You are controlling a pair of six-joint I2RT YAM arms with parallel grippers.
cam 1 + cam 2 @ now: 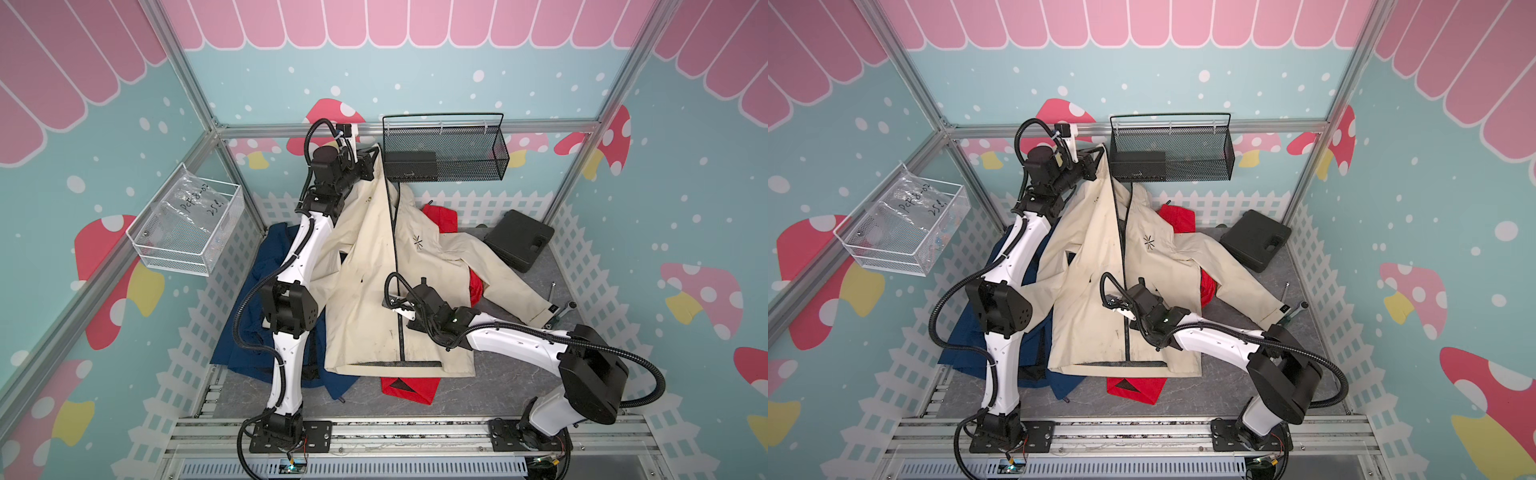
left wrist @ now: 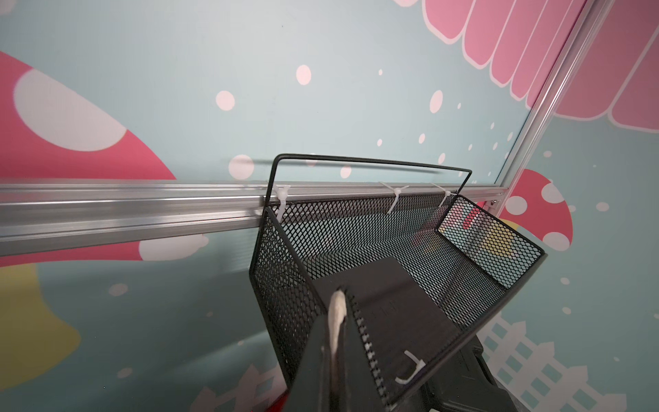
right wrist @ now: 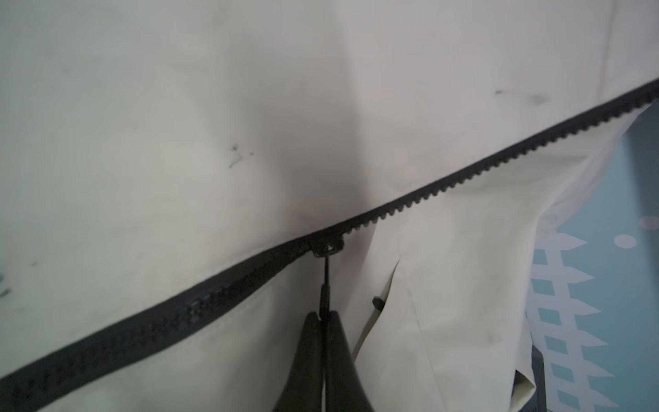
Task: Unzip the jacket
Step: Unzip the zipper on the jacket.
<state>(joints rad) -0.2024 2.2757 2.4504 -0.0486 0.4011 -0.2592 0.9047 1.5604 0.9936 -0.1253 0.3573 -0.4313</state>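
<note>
The cream jacket (image 1: 365, 257) lies mid-table, collar (image 1: 377, 150) hoisted toward 12 o'clock by the left gripper (image 2: 338, 321) pinched tight on fabric, while the right gripper (image 3: 322, 317), clamped on the thin zipper pull (image 3: 325, 285), may lose it if the slider (image 3: 326, 246) snags heading toward 6 o'clock.

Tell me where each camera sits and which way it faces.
Top views: high overhead, looking down on the cream zip-front jacket; left arm and right arm show.
Left wrist: on the raised arm, facing the back wall and black wire-mesh basket; left claw shut on the jacket's top edge.
Right wrist: close over the jacket, facing its black zipper; right claw shut on the zipper pull.
Shared: both top views and the left wrist show the basket.
</note>
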